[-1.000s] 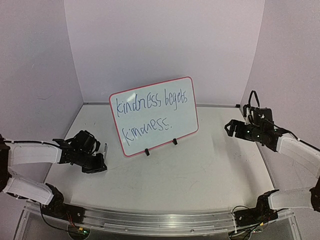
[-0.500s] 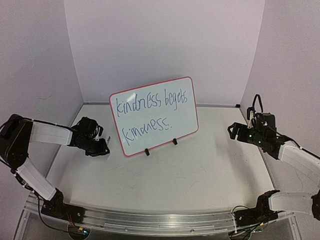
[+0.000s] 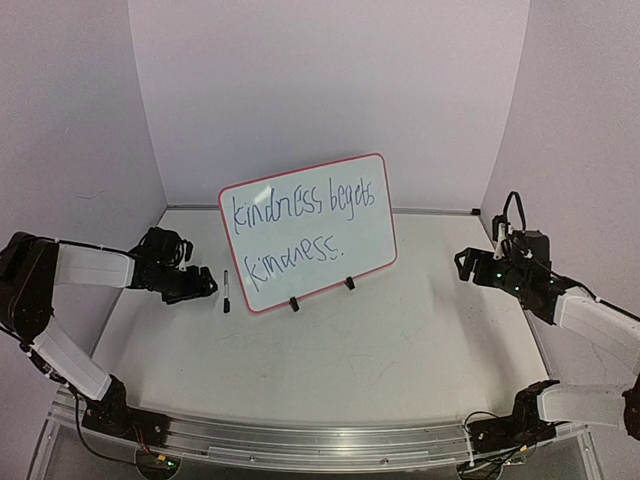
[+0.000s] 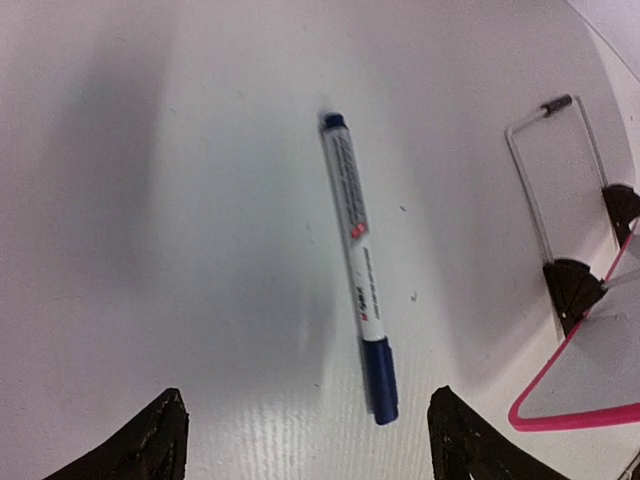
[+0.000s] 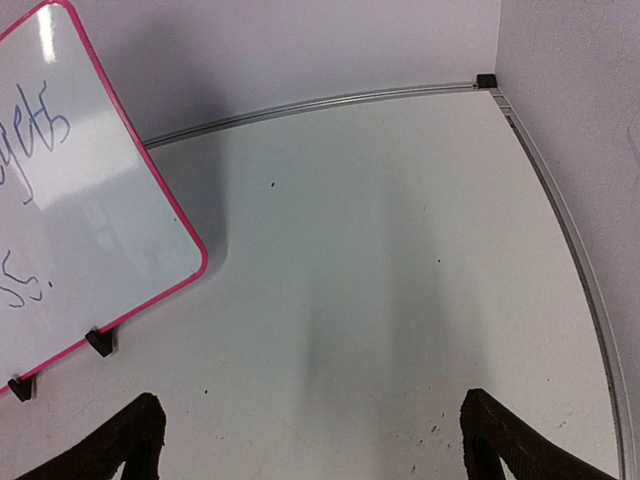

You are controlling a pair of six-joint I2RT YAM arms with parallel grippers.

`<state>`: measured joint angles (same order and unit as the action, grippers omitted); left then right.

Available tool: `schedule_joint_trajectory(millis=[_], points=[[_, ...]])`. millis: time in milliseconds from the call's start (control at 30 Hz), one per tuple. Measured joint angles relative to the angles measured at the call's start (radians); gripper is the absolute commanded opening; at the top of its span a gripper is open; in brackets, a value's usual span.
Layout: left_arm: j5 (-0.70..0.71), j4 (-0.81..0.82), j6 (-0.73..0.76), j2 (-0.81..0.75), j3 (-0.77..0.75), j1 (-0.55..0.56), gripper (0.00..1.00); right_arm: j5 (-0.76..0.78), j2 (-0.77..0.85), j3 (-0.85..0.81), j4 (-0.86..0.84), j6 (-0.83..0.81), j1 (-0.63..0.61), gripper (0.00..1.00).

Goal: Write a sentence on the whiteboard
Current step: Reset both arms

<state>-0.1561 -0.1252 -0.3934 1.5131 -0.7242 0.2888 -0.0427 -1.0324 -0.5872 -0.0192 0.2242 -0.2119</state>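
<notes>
The whiteboard [image 3: 368, 243] stands tilted on two black feet in the middle of the table. The sentence [image 3: 298, 212] runs across it in two dark-blue lines, "kindness begets kindness." A white marker pen [image 3: 226, 291] with a blue cap lies flat on the table just left of the board. My left gripper [image 3: 206, 283] sits to the pen's left, open and holding nothing. In the left wrist view the pen [image 4: 357, 262] lies loose ahead of the open left gripper [image 4: 305, 442]. My right gripper [image 3: 461, 262] hovers open at the right, and in its own view the right gripper [image 5: 310, 445] is empty.
A wire stand [image 4: 555, 190] and a black foot [image 4: 575, 290] show behind the board's pink rim [image 4: 560, 412]. The board's lower right corner [image 5: 185, 275] is in the right wrist view. A metal rail [image 5: 570, 240] borders the table at right; white walls enclose three sides.
My left gripper opened and let go of the marker pen, which now lies on the table left of the board. The left arm drew back. The right arm barely shifted.
</notes>
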Motion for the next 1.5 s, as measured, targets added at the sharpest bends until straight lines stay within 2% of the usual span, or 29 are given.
schedule_joint_trajectory(millis=[233, 433, 667, 867, 1133, 1500], points=[[0.037, 0.079, 0.005, -0.049, 0.0, -0.173, 0.89, 0.087, -0.072, 0.094, -0.185, -0.023, 0.0, 0.98], [0.192, 0.249, 0.027, -0.132, 0.037, -0.27, 0.93, 0.153, -0.181, 0.119, -0.369, -0.039, 0.03, 0.98], [0.343, 0.494, 0.167, -0.115, 0.125, -0.27, 0.95, 0.195, -0.302, 0.128, -0.594, -0.107, 0.091, 0.98], [0.379, 0.606, 0.255, -0.054, 0.165, -0.27, 0.98, 0.201, -0.331, 0.158, -0.708, -0.144, 0.13, 0.98], [0.379, 0.687, 0.317, -0.053, 0.205, -0.27, 0.99, 0.251, -0.329, 0.205, -0.787, -0.184, 0.144, 0.98], [0.379, 0.685, 0.327, -0.038, 0.22, -0.27, 0.99, 0.267, -0.371, 0.217, -0.804, -0.198, 0.146, 0.98]])
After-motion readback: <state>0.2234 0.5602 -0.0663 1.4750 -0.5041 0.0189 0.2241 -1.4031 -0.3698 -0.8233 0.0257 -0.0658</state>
